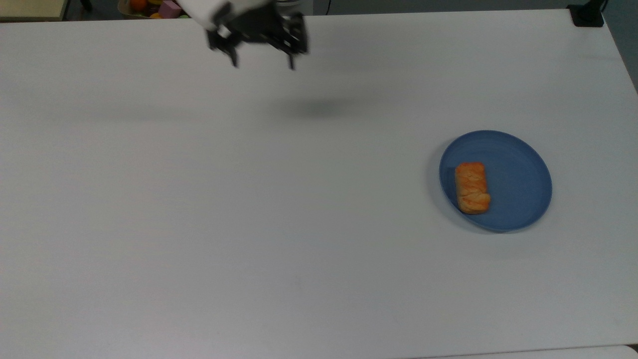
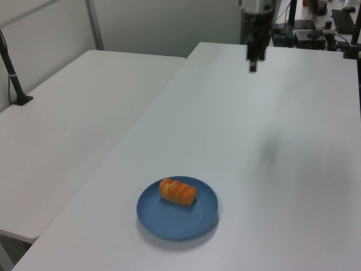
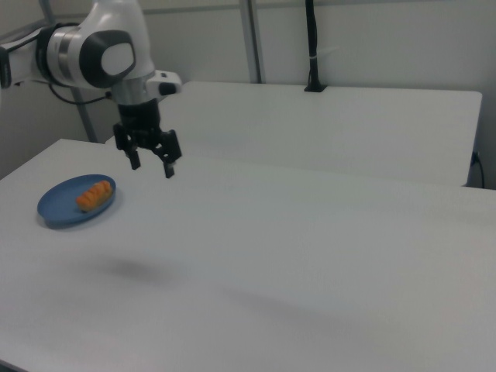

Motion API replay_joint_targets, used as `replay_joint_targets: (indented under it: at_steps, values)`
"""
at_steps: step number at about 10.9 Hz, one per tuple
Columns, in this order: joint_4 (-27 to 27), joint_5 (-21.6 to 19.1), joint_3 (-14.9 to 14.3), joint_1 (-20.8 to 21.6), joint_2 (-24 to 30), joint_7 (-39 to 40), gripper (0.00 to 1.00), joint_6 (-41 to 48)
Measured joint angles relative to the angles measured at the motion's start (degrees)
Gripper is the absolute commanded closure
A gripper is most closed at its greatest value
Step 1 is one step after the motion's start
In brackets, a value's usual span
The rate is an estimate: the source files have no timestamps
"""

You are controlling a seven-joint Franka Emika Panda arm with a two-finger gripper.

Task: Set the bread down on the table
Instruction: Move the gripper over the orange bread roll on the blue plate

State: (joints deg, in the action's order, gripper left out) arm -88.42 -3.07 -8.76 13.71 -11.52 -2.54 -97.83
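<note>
I see a blue plate (image 1: 518, 169) lying flat. A second table (image 2: 67, 118) stands alongside, with a black pole (image 2: 12, 73) on it. A bin of colourful toys (image 1: 164, 7) sits beyond the top view's upper edge.

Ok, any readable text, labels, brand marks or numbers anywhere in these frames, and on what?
None can be read.
The bread, blue plate, table and gripper bear no visible writing.
</note>
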Motion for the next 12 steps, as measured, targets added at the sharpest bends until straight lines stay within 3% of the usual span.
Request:
replay_joint_targets:
  at_steps: [2,6,10,12]
  values:
    - [3.1,-1.2,3.7,3.0,-4.6,-4.9,0.00,-6.7]
    - [10.5,-5.5,5.5,11.5,-13.3,-14.6,0.00,-17.3]
    - [16.0,-5.3,7.3,16.8,-22.5,-22.8,0.00,-19.2]
    - [18.9,-1.8,7.2,20.5,-28.6,-26.8,0.00,-22.0]
